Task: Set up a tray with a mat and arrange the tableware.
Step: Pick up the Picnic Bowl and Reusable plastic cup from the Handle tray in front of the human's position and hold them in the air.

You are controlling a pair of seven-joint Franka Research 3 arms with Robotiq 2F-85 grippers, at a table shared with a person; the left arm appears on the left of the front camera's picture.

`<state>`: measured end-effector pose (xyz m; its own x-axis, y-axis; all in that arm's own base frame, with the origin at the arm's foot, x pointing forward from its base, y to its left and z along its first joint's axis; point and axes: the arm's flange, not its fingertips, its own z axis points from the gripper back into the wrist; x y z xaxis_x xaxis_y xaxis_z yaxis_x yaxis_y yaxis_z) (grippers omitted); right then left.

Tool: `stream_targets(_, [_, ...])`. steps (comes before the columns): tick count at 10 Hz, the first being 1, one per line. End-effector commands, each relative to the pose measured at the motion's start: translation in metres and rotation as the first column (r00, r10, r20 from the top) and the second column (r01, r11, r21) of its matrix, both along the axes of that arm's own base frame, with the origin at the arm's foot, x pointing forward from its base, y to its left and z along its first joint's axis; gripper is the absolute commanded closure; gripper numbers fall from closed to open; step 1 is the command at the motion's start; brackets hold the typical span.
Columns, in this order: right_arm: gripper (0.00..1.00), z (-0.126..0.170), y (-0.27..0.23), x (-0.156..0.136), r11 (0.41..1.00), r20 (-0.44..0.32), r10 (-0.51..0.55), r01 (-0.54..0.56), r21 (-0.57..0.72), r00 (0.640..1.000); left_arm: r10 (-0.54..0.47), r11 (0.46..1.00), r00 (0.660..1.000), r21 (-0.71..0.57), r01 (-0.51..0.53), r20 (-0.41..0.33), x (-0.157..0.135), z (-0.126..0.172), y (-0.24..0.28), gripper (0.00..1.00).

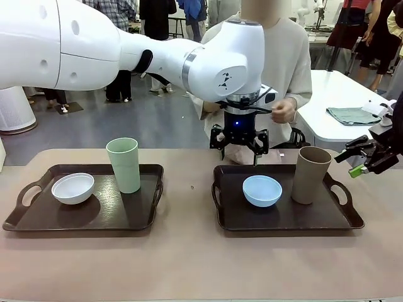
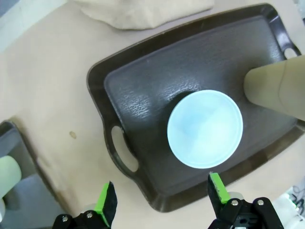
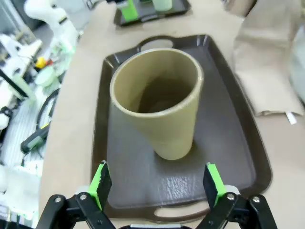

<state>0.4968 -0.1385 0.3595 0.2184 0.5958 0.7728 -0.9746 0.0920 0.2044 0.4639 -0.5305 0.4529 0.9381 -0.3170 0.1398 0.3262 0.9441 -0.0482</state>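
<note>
Two trays: left tray (image 1: 135, 211) holds white bowl (image 1: 73, 188), green tumbler (image 1: 124, 165); right tray (image 1: 327, 215) holds blue bowl (image 1: 262, 190), tan tumbler (image 1: 311, 175) (left pincer (image 2: 162, 194) and right pincer (image 3: 156, 183) gape empty).

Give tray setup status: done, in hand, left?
Done: left tray holds white bowl and green tumbler; right tray holds blue bowl and tan tumbler. In hand: nothing; left pincer open above right tray, right pincer open facing tan tumbler. Left: beige mat lies beside right tray, not in it.
</note>
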Motion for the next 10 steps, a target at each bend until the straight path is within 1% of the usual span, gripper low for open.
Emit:
stream_targets(1, [0.0,-0.009,-0.005,0.015,0.999,0.015,-0.02,0.019,0.035,1.0,-0.01,0.999,1.0,-0.036,0.011,0.025,-0.003,-0.016,0.006,0.0])
stream_targets(2, [0.0,-0.015,-0.002,0.015,0.999,0.058,-0.01,0.007,0.039,0.998,-0.001,0.999,1.0,-0.051,0.001,0.014,-0.002,-0.022,0.006,0.0])
stream_targets(3, [0.0,-0.022,0.003,0.013,0.999,0.128,0.038,-0.043,0.033,0.991,0.006,0.998,1.0,-0.056,-0.006,0.0,0.001,-0.032,0.006,0.0])
stream_targets(4, [0.0,-0.029,0.009,0.011,0.997,0.146,0.069,-0.073,0.024,0.987,0.012,0.998,1.0,-0.06,-0.013,-0.017,0.003,-0.039,0.008,0.0])
stream_targets(6, [0.0,-0.038,0.017,0.006,0.996,0.203,0.081,-0.085,0.011,0.976,0.041,0.996,0.999,-0.072,-0.042,-0.029,0.007,-0.048,0.01,0.0])
stream_targets(9, [0.0,-0.044,0.028,0.002,0.996,0.229,0.086,-0.092,0.016,0.97,0.063,0.992,0.997,-0.107,-0.067,-0.04,0.016,-0.058,0.009,0.0])
stream_targets(10, [0.0,-0.046,0.032,0.001,0.995,0.244,0.065,-0.08,0.052,0.968,0.063,0.993,0.997,-0.1,-0.067,-0.045,0.017,-0.064,0.006,0.0])
